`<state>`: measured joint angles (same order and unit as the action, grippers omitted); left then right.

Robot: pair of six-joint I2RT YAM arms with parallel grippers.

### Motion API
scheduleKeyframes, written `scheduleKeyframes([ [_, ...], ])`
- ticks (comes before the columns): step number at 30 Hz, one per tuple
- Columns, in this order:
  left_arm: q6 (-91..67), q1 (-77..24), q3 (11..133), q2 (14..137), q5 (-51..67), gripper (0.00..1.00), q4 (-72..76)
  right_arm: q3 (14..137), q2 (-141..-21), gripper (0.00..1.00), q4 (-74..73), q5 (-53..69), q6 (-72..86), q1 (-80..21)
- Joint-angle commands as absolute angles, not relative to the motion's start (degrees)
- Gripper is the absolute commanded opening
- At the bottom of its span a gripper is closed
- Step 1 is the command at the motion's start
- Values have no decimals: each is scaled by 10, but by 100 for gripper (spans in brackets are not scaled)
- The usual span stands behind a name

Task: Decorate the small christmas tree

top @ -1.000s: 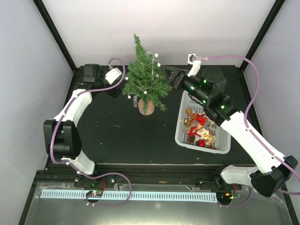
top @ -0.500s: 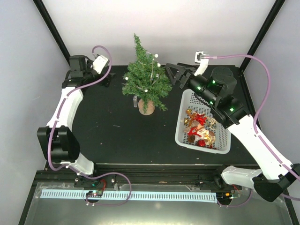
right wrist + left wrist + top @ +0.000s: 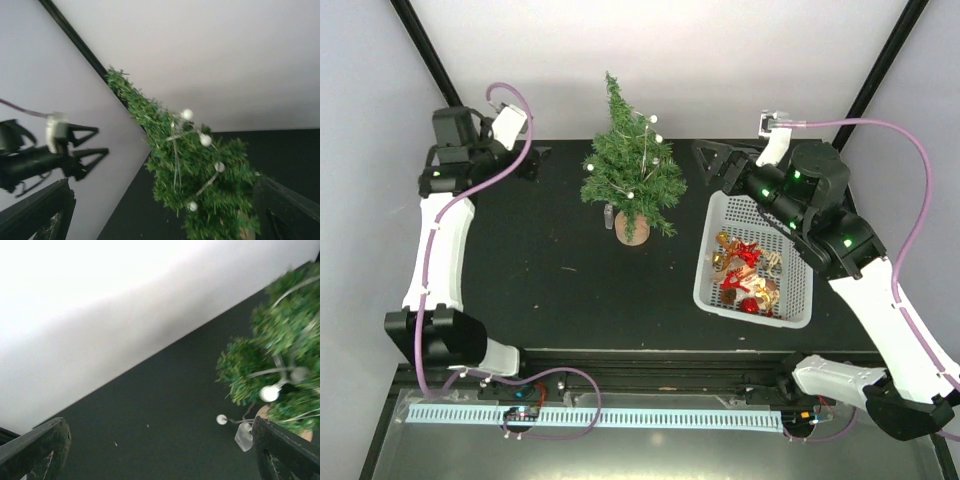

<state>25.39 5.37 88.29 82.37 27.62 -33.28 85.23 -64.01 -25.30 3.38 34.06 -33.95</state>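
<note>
In the left wrist view, the small christmas tree [image 3: 280, 335] was smeared with blur and cut off at the right edge. Its pot [image 3: 261, 412] sat mostly hidden behind a finger of the left end effector [image 3: 160, 430]. In the right wrist view, the tree's base ran off the bottom edge. From above, the trinkets [image 3: 745, 275] in the basket [image 3: 705, 265] were too small to tell apart.

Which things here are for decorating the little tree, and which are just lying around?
For the job: small christmas tree, white-bead string on it, white basket, red and gold ornaments inside.
Lying about: small pale scraps on the black table.
</note>
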Motion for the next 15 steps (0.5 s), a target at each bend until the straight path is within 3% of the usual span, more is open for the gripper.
scheduleKeyframes([
  [1, 245, 60, 1011, 779, 317, 99, -496, 903, -628, 100, -413, -25, 295, -337],
  [5, 258, 60, 1145, 788, 333, 99, -664, 959, -637, 100, -563, -78, 275, -337],
  [11, 265, 59, 1169, 756, 344, 99, -763, 955, -636, 99, -700, -160, 267, -337],
  [15, 270, 59, 1144, 755, 382, 99, -815, 895, -615, 86, -708, -190, 295, -337],
])
